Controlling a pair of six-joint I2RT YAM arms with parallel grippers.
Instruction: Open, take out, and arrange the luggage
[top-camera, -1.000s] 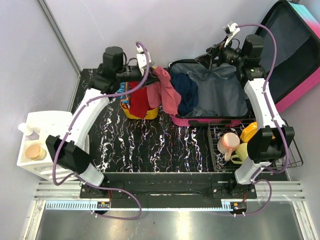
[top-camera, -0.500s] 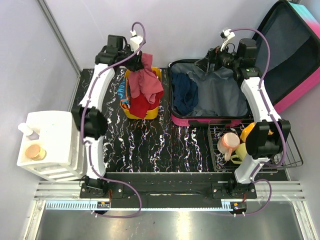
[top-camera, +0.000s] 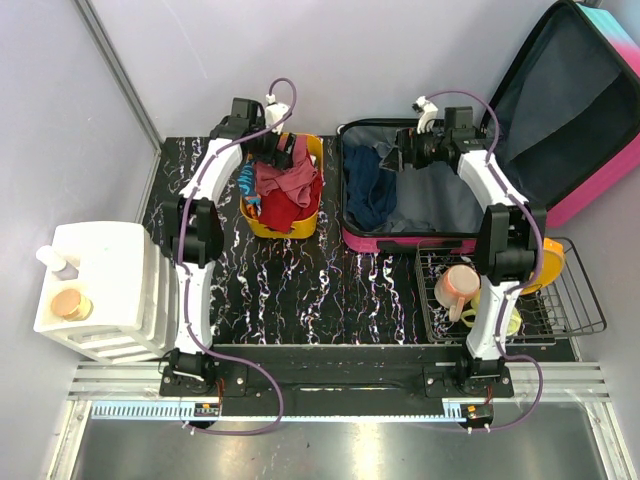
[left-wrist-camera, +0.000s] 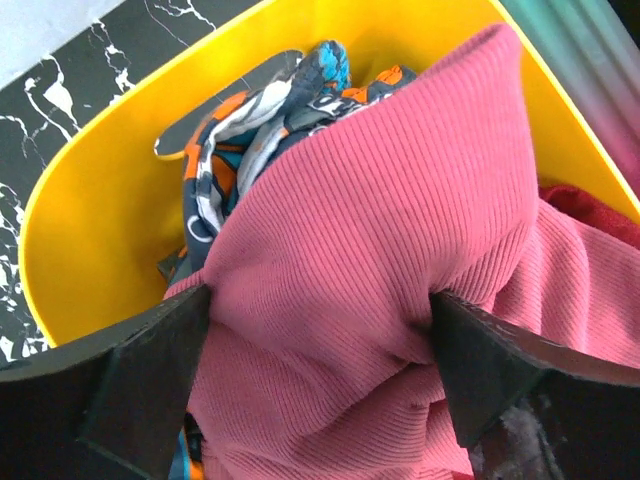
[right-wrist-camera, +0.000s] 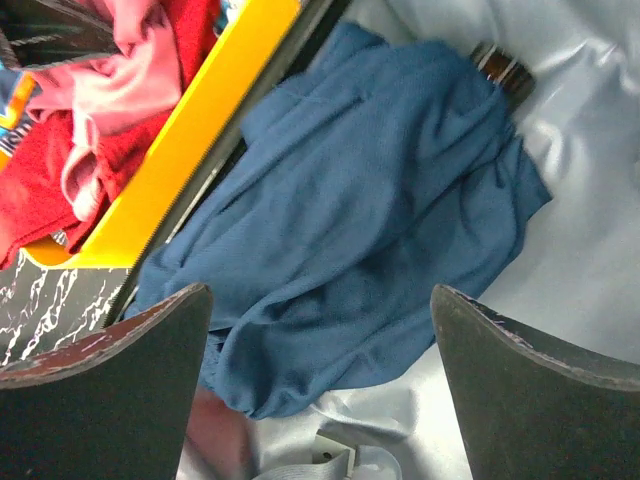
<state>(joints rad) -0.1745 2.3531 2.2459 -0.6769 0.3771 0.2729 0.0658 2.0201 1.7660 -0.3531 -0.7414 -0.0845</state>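
Observation:
The luggage (top-camera: 400, 243) lies open at the back right, its lid (top-camera: 585, 100) leaning against the wall. A blue garment (top-camera: 372, 190) lies on the grey lining at its left side. My right gripper (top-camera: 402, 152) hovers open above that blue garment (right-wrist-camera: 370, 230), with nothing between its fingers. My left gripper (top-camera: 278, 150) is down in the yellow bin (top-camera: 262, 228), jaws spread wide. A pink ribbed garment (left-wrist-camera: 380, 230) bulges between the fingers (left-wrist-camera: 150, 370) and rests on a patterned cloth (left-wrist-camera: 250, 130) and a red garment (top-camera: 280, 210).
A wire rack (top-camera: 585, 300) at the front right holds a pink cup (top-camera: 458, 285) and a yellow one (top-camera: 548, 262). A white shelf unit (top-camera: 100, 290) stands at the front left. A dark bottle top (right-wrist-camera: 500, 68) pokes out behind the blue garment.
The left arm carried the pink garment from the suitcase edge over to the bin, lowered it in and spread its jaws. The right gripper came down, over the blue garment.

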